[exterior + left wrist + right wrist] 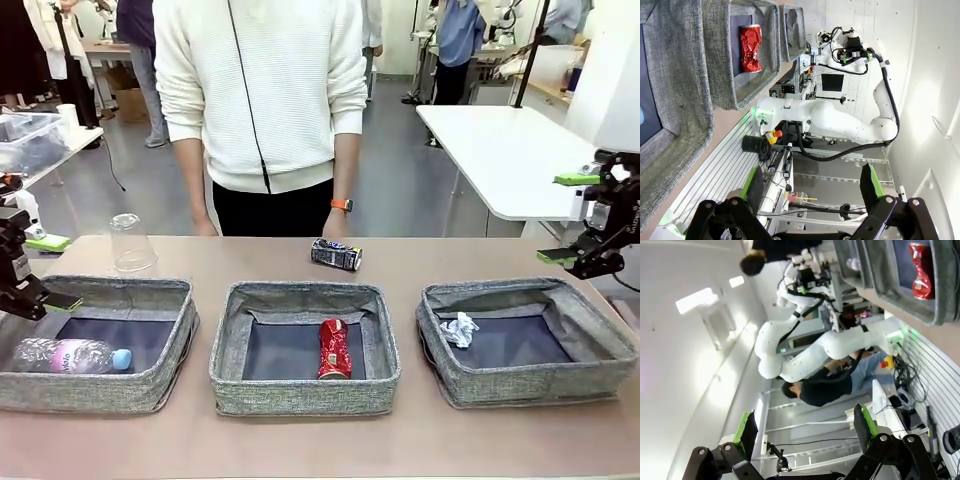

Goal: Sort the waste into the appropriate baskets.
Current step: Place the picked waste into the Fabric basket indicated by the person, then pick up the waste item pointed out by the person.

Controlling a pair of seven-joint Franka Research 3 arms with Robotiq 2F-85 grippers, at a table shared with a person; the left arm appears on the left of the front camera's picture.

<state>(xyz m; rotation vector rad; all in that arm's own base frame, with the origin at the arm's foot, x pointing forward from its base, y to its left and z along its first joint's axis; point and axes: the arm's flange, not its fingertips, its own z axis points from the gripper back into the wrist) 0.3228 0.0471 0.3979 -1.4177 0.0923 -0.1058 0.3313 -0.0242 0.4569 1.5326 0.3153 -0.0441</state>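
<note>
Three grey woven baskets stand in a row. The left basket [110,292] holds the clear bottle [70,355] with its pink label and blue cap. In the middle basket [300,293] lies the crushed red can [333,349], also visible as the red can [751,48] and the red can [921,271]. The right basket [520,290] holds the white paper wad [459,329]. The clear cup [131,243] stands upside down behind the left basket. A dark printed can [336,255] lies behind the middle basket, just below the person's hand [336,226]. My left gripper [55,272] [812,184] and right gripper [566,218] [806,425] hang open and empty at the table's sides.
A person in a white sweater stands at the far edge, an orange watch [342,205] on one wrist. A white table [500,150] stands at the back right. Bare tabletop runs in front of the baskets and between them.
</note>
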